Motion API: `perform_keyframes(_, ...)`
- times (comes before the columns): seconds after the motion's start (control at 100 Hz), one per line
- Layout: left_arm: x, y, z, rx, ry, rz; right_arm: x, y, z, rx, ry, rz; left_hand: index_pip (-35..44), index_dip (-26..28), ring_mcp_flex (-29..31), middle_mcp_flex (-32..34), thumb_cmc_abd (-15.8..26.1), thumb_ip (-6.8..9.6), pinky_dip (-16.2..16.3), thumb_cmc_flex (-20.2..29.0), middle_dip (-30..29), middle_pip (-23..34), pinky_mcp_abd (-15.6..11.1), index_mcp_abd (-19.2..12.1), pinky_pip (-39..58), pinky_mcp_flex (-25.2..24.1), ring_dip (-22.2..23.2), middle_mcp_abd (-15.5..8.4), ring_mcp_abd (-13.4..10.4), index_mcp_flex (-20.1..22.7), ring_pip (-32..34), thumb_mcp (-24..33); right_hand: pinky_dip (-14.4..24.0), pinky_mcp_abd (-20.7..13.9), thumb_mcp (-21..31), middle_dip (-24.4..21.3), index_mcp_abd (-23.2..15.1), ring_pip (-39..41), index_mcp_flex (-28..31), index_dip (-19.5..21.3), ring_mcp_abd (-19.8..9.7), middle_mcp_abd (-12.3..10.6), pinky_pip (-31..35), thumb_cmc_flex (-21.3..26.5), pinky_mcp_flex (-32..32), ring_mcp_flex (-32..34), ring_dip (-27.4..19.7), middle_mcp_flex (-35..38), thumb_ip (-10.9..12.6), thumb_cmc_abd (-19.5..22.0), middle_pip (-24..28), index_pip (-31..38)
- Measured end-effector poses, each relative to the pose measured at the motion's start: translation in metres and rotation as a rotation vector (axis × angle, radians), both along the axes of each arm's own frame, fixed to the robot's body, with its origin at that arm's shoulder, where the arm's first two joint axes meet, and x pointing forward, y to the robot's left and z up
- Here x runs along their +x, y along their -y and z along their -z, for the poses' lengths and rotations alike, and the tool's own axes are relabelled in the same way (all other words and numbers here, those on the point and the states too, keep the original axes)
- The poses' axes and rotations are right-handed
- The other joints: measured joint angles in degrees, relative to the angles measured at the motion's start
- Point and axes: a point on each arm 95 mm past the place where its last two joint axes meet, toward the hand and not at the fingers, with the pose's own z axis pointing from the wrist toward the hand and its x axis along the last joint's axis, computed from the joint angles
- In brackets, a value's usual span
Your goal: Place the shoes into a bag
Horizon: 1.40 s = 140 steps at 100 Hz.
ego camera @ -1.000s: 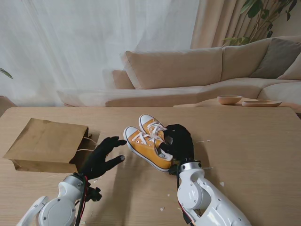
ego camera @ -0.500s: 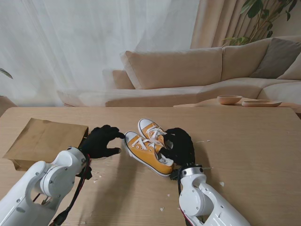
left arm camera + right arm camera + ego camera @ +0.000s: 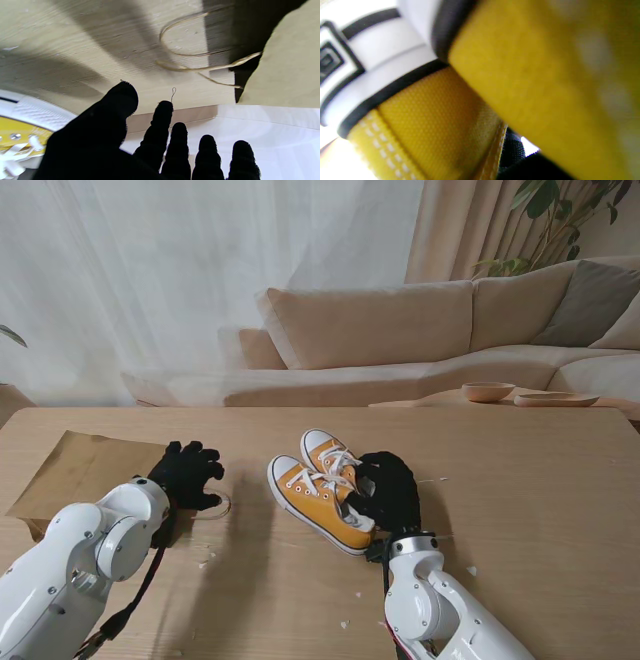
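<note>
The counter [image 3: 520,480] stretched wide and pale. On it, at about nine o'clock from the shoes, the paper bag [image 3: 85,470] lay flat, its mouth barely gaping and its cord handles [image 3: 190,53] loose on the wood. The pair of yellow shoes [image 3: 322,490] hung above mid-counter, heels gripped in the right hand [image 3: 388,490], fingers closed round them. The left hand [image 3: 185,473] hovered at the bag's mouth, fingers [image 3: 162,117] spread and holding nothing. To my eye the risk was the bag: unless properly opened, the shoes would shove it along or snag those handles.
</note>
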Motion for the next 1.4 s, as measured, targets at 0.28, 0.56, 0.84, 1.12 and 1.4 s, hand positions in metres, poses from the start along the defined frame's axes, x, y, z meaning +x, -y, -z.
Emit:
perform_keyframes(0.28, 0.004, -0.007, 0.020, 0.027, -0.062, -0.074, -0.001, 0.000, -0.001, 0.003, 0.004, 0.001, 3.87, 3.59, 0.00, 0.00, -0.02, -0.07, -0.68, -0.20, -0.02, -0.01, -0.02, 3.03, 0.00, 0.00, -1.56, 0.00, -0.05, 3.49, 0.00, 0.78, 0.00, 0.00, 0.00, 0.00, 0.00, 0.00, 0.01, 0.01, 0.00, 0.00, 0.00, 0.00, 0.02, 0.00, 0.00, 0.00, 0.00, 0.00, 0.00, -0.02)
perform_keyframes(0.56, 0.001, -0.005, 0.031, 0.056, -0.103, -0.050, -0.001, 0.000, -0.001, 0.007, 0.002, 0.001, 33.36, 26.81, 0.00, 0.00, -9.69, -3.16, 3.93, 1.25, 3.25, 5.20, 0.02, 11.46, 1.69, -0.57, 3.68, 0.00, -0.08, 2.47, 0.56, 10.13, 0.00, 0.00, 0.00, 0.00, 0.00, 0.00, 0.01, 0.02, 0.00, 0.00, 0.00, 0.00, 0.03, 0.00, 0.00, 0.00, 0.00, 0.00, 0.00, -0.03)
perform_keyframes(0.84, 0.003, -0.002, 0.036, 0.094, -0.001, 0.005, -0.001, 0.000, -0.001, 0.007, 0.002, 0.001, 52.59, 40.30, 1.74, 9.21, -12.95, -4.28, 18.21, 6.73, 20.17, 26.82, 2.22, 18.19, 4.91, -1.49, 19.38, 2.22, 3.16, 18.81, 12.83, 16.75, 0.00, 0.00, 0.00, -0.01, 0.00, 0.00, 0.02, 0.02, 0.00, 0.00, 0.00, 0.00, 0.04, 0.00, 0.00, 0.00, 0.00, 0.00, 0.00, -0.03)
perform_keyframes(1.12, 0.005, -0.001, 0.034, 0.044, 0.129, 0.053, -0.001, 0.000, -0.001, 0.009, 0.003, -0.001, 55.21, 48.39, 3.87, 28.61, -11.37, -4.26, 21.63, 6.15, 37.47, 28.44, 5.11, 18.66, 5.52, -0.57, 18.67, 6.65, 8.05, 37.37, 34.54, 15.87, 0.00, 0.00, 0.00, -0.01, 0.00, 0.00, 0.03, 0.02, 0.00, 0.00, 0.00, 0.00, 0.06, 0.00, 0.00, 0.00, 0.00, 0.00, 0.00, -0.03)
perform_keyframes(1.4, 0.000, -0.006, 0.035, -0.067, 0.060, -0.013, -0.001, -0.003, -0.001, 0.010, 0.001, -0.017, 50.65, 52.59, 2.99, 27.78, 1.51, -4.95, 21.56, 6.07, 37.40, 28.74, 5.13, 21.63, 5.56, -2.03, 18.64, 10.21, 8.77, 39.01, 34.31, 6.82, 0.00, 0.00, 0.00, -0.01, 0.00, 0.00, 0.03, 0.02, 0.00, 0.00, 0.00, 0.00, 0.06, 0.00, 0.00, 0.00, 0.00, 0.00, 0.00, -0.03)
